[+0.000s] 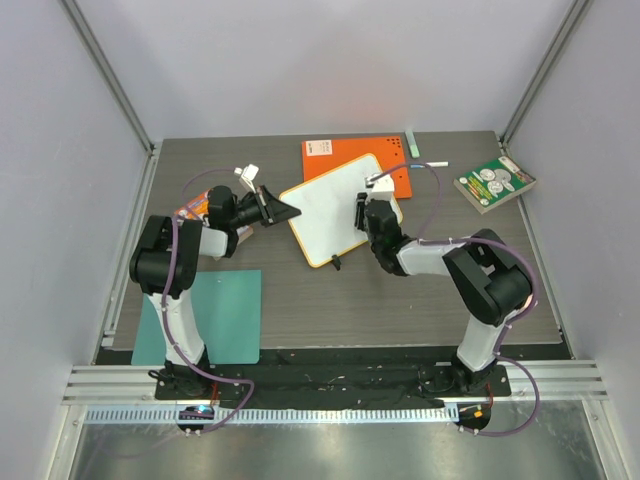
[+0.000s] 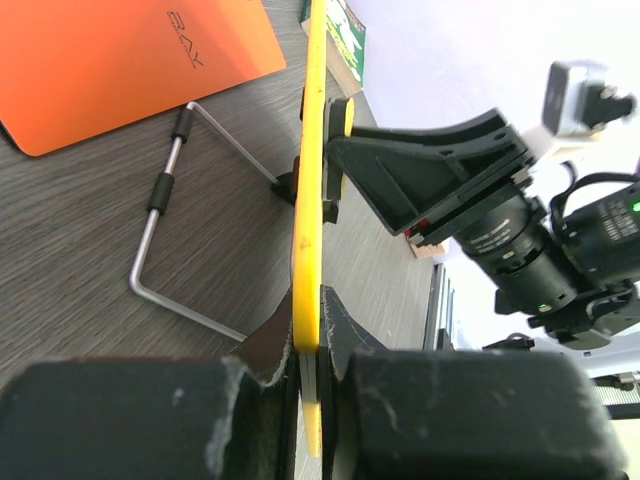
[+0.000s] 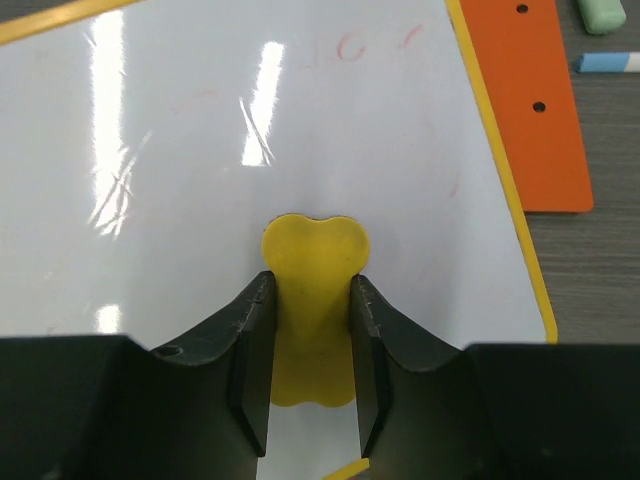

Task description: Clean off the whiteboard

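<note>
On the surface (image 1: 420, 300), centre, left claw (image 1: 287, 211) is clamping the whiteboard (image 1: 335, 205) by its left rim, steadying it; right claw (image 3: 310, 330) is pinching a yellow eraser (image 3: 313, 250) flat on the board. Rec.: pressing evenly, sweeping twd faint red marks (image 3: 350, 45), w/o tilting.

Whiteboard (image 3: 250, 120) glossy, smooth; table (image 2: 80, 260) matt wood-grain; wire stand (image 2: 145, 245) bare metal, blk sleeves.

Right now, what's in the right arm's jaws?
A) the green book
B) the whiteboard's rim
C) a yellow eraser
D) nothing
C: the right wrist view shows the jaws closed on either side of a yellow eraser, held over the glossy face of the whiteboard.
</note>
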Available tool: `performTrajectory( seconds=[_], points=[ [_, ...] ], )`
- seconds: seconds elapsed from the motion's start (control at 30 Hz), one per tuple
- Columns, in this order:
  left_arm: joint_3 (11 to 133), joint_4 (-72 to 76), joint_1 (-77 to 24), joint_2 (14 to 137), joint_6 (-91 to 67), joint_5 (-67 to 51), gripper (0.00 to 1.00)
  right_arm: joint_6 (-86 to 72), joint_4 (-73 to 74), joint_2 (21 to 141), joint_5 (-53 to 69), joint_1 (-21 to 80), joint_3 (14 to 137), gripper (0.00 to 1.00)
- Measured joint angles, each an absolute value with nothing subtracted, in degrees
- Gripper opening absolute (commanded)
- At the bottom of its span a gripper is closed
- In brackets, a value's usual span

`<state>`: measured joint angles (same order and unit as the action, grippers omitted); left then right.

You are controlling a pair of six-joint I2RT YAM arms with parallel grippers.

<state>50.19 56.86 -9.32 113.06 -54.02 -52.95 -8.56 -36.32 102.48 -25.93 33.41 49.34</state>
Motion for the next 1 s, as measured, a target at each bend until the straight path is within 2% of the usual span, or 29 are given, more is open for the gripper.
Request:
performTrajectory(
  seconds=[0.27,0.6,1.0],
  points=[
    [50.19,57.19,-9.37,113.06,-54.02,-53.10,0.00,-16.62,-37.30,101.10,-30.44,28.45,43.75,0.01],
    [50.19,57.60,-9.37,113.06,-54.04,-53.28,0.00,-19.00,-35.88,101.10,-30.85,26.48,43.66,0.02],
    [50.19,57.65,-9.37,113.06,-53.80,-54.00,0.00,-18.13,-32.77,101.19,-20.38,26.20,54.70,0.01]
  ],
)
